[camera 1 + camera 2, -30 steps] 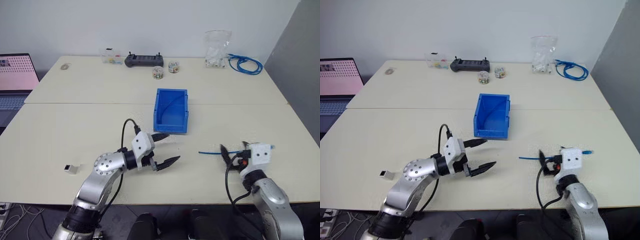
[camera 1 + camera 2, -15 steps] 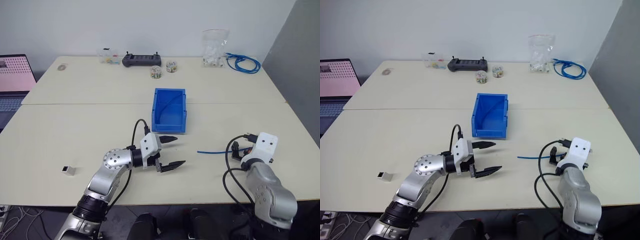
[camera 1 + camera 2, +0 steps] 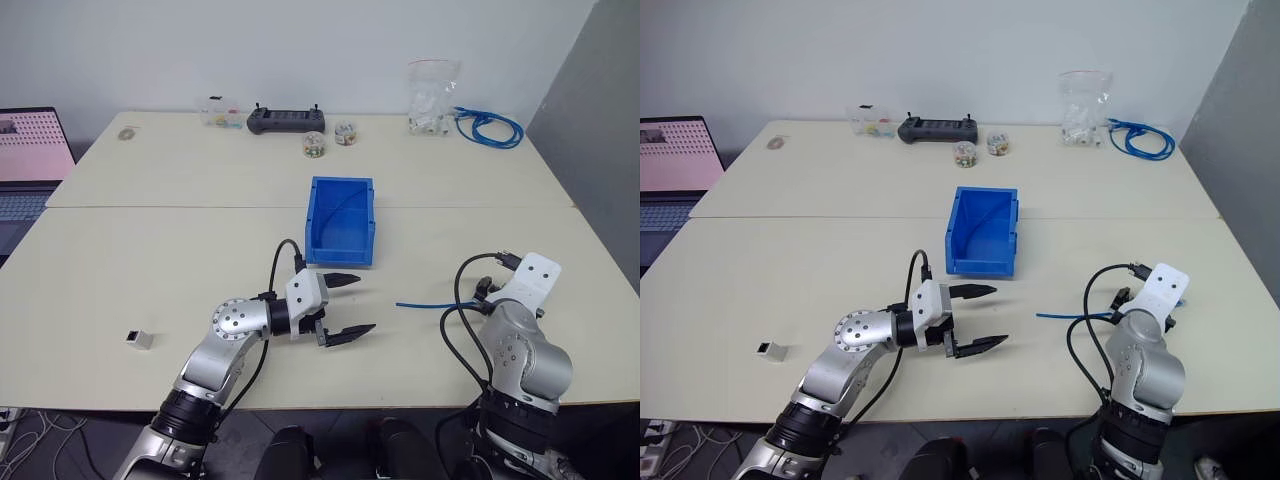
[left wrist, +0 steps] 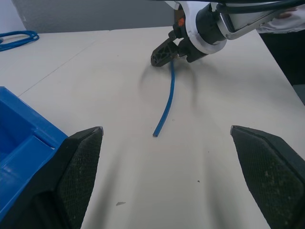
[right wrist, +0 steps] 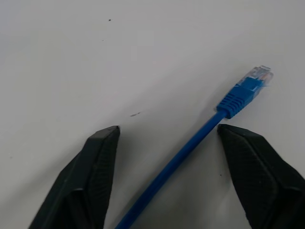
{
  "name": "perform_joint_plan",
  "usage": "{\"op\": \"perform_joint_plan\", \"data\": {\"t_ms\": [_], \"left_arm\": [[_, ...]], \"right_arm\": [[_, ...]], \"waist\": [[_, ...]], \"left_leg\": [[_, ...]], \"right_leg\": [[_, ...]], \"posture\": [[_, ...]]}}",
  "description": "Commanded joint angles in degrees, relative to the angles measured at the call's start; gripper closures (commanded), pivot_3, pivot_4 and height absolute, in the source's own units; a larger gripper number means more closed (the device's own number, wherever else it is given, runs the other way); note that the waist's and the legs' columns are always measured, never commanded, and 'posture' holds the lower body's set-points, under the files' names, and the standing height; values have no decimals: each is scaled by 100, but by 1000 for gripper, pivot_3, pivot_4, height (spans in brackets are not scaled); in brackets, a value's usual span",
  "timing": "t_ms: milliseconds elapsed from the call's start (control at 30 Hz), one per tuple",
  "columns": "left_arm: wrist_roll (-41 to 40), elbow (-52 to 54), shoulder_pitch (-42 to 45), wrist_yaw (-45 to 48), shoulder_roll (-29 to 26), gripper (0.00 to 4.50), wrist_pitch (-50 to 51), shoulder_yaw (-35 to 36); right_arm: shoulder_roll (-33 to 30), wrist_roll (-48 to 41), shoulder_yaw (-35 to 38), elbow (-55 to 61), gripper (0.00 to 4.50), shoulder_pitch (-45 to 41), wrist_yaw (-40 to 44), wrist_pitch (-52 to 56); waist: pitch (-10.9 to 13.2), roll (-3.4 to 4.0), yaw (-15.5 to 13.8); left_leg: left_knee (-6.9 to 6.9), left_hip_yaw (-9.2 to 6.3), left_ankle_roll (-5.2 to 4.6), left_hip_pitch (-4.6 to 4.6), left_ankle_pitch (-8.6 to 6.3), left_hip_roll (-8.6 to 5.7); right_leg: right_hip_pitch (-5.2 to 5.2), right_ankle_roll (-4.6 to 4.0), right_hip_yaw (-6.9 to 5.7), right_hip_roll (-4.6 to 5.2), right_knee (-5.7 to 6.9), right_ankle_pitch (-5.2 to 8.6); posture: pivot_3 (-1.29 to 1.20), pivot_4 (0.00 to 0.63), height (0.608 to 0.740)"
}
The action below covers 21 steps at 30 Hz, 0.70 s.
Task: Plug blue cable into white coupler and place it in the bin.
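**A:** Where would you say it's at? The right gripper [image 5: 164, 138] is down at the table with the blue cable [image 3: 432, 302] lying between its two fingers; the jaws stand apart, one either side of the cord, nothing pinched yet as far as I can see.

**B:** Agreed; the clear plug at that end pokes out just past the fingertips. I'd want the pinch to land on the boot right behind the plug, not further back along the cord; a thin cable like that would likely flop if held far back, and the plug needs to point true for the socket.

**A:** And the left gripper [image 3: 345, 305]?

**B:** Jaws spread wide, holding nothing, hanging just in front of the bin [image 3: 342, 222]; it points across toward the cable's free end.

**A:** The white coupler [image 3: 139, 339] is well off on the robot's left, near the front edge of the table [image 3: 150, 260]; that hand would have to turn away to fetch it.

**B:** Count with me: one short cable; one coupler; one bin, sitting mid-table; two grippers.

**A:** Plus one coiled blue bundle [image 3: 490, 127] at the far right; one dark controller [image 3: 286, 119]; one clear bag [image 3: 431, 98]; one laptop [image 3: 32, 160] at the left.
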<state>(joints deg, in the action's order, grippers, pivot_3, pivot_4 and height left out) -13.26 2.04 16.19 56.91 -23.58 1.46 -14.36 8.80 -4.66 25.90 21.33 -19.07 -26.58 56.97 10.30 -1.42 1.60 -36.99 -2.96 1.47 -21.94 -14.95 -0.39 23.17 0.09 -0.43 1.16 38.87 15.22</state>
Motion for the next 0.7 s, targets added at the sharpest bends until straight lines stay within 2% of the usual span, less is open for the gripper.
{"op": "perform_joint_plan", "data": {"t_ms": [33, 333, 400, 533, 700], "left_arm": [[-46, 230, 84, 3, -23, 0, 50, 39], [-199, 506, 214, -42, -68, 0, 666, 115], [-227, 543, 252, -42, -87, 0, 755, 147], [-289, 645, 333, -94, -105, 0, 955, 191], [-395, 821, 282, -119, -206, 0, 1158, 301]], "right_arm": [[288, -111, 395, -119, 2211, -29, -257, -43], [265, -510, 656, -60, 4442, -164, -470, -181], [223, -571, 692, -24, 4486, -204, -507, -150], [-247, -653, 609, 171, 4486, -182, -209, -50], [-2200, -998, -472, 374, 4486, 382, 2030, 58]], "waist": [[0, -1, -2], [-1, -1, 5], [0, -1, 6], [1, 1, 6], [13, 22, 7]], "left_leg": [[0, 0, 0, 0, 0, 0], [0, 1, -1, 0, 0, 0], [1, 0, -1, 0, 0, 0], [1, 2, -1, -1, 0, -1], [1, 7, -2, -7, 0, -13]], "right_leg": [[0, 0, 0, 0, -1, 0], [-1, 0, 0, 0, -1, 0], [0, 0, 0, 0, -1, 0], [0, 0, 0, -1, -1, 0], [2, 5, 1, -4, -6, 3]], "posture": [[0, 150, 740], [0, 150, 740], [0, 150, 740], [0, 150, 740], [0, 150, 740]]}}
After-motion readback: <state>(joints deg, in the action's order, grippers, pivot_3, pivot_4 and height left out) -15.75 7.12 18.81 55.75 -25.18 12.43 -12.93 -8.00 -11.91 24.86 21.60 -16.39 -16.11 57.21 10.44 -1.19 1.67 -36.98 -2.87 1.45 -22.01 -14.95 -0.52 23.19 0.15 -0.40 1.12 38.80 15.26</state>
